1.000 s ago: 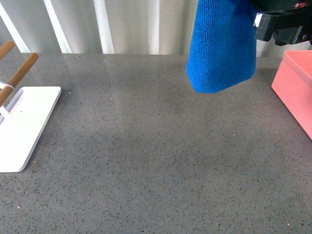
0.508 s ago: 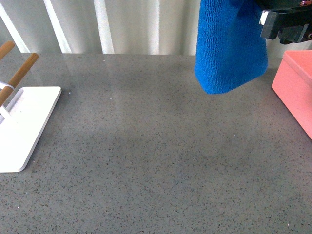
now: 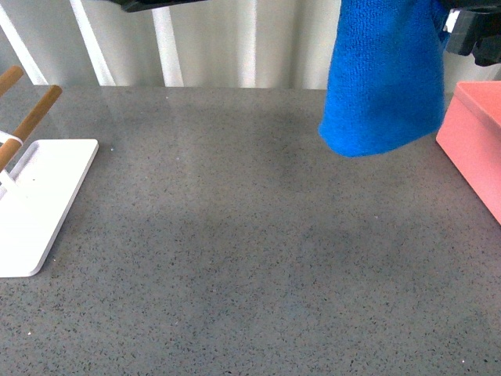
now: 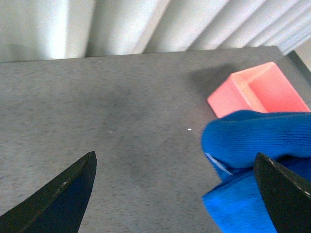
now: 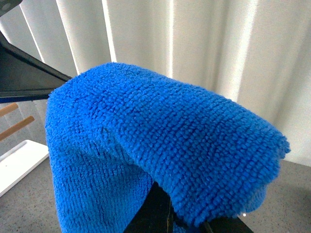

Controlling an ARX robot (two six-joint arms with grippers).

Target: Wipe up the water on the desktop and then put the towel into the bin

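My right tool (image 3: 472, 33) is clamped on the blue towel (image 3: 383, 78), which hangs upper right of frame above the bench (image 3: 235, 258), beside the pink bin (image 3: 470, 137). My left tool (image 4: 175, 194) stands apart.

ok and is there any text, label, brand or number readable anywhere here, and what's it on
No readable text in any view.
Towel: a small white tag shows on it in the left wrist view, too small to read.
Bin, desktop, white stand: no markings visible.
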